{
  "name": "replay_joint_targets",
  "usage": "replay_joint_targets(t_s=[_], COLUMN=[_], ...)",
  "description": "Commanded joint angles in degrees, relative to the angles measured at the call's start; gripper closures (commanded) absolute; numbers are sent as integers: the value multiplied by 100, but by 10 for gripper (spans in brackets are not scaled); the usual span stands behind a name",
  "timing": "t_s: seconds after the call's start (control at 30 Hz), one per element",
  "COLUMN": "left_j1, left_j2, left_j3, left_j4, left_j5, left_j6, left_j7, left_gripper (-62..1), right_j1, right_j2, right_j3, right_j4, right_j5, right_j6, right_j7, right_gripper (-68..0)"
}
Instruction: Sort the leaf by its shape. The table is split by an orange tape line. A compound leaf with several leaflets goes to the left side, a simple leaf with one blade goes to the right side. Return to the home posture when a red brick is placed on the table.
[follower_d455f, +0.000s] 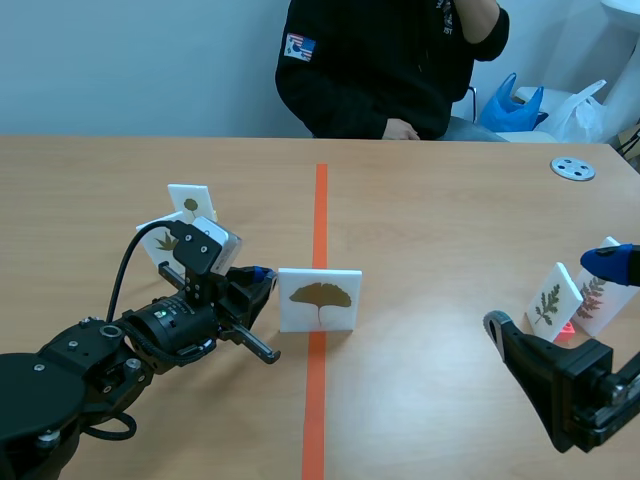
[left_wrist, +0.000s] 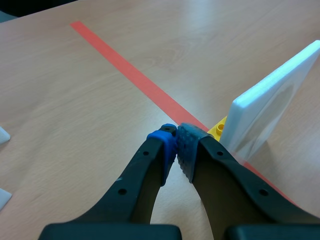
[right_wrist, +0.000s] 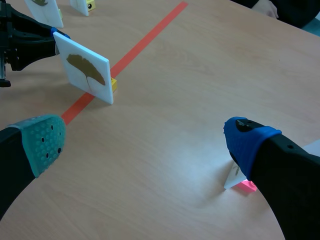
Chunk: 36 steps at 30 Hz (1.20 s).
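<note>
A white card with a yellow ginkgo leaf (follower_d455f: 320, 297) stands upright on a yellow base (left_wrist: 218, 129), right on the orange tape line (follower_d455f: 319, 210). My left gripper (follower_d455f: 262, 275) is shut on nothing, its tips just left of that card's edge (left_wrist: 272, 105). In the left wrist view the two pads meet at the gripper's tip (left_wrist: 176, 137). My right gripper (right_wrist: 147, 137) stands open low at the right, with nothing between its fingers. The ginkgo card (right_wrist: 87, 72) is far ahead of it.
Two leaf cards (follower_d455f: 190, 203) (follower_d455f: 163, 240) stand on the left side, behind my left wrist. Two cards with compound leaves (follower_d455f: 550, 300) (follower_d455f: 597, 293) stand at the right by my right gripper. A person (follower_d455f: 390, 60) sits across the table. A grey disc (follower_d455f: 573, 168) lies far right.
</note>
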Motion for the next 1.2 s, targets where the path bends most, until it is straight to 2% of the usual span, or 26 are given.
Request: replay_joint_targets(t_s=[0.0, 0.87, 1.1, 1.17], left_j1=[-2, 15, 424, 643], left_j2=[-33, -85, -481, -658], left_j3=[-15, -15, -15, -15], left_j4=[61, 83, 695, 984], left_j5=[-33, -42, -142, -326], left_j6=[-9, -87, -229, -264], left_j7=[-83, -79, -31, 11], left_gripper=[-41, -41, -41, -41], right_j1=[81, 81, 81, 81], right_j2=[7, 7, 7, 7], right_j3=[68, 68, 68, 68], right_j4=[92, 92, 92, 92], right_j5=[37, 39, 39, 39], right_j6=[-24, -24, -24, -24], right_j7=[83, 83, 85, 85], right_gripper=[-679, -679, -679, -679])
